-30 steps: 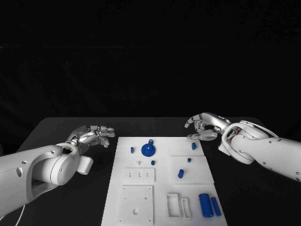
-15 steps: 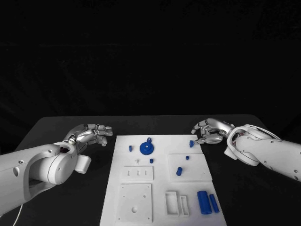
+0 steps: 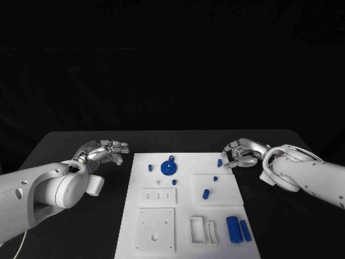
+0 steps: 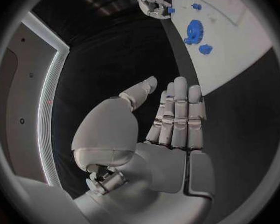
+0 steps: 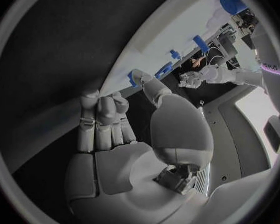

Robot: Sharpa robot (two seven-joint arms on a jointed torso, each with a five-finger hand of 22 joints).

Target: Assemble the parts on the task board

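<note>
The white task board lies in the middle of the black table. A blue gear stands near its far edge, with small blue pegs around it and two blue cylinders at the near right. My right hand hovers at the board's far right corner, fingers bent, beside a small blue peg. In the right wrist view its thumb tip reaches that peg, and nothing lies in the palm. My left hand is off the board's far left corner, fingers straight, holding nothing.
Bare black table lies left and right of the board. White recessed plates and slots take up the board's near half. The left wrist view shows the gear and the right hand across the board.
My right hand has sunk lower and come in beside the small peg at the board's far right corner. The left hand has barely moved.
</note>
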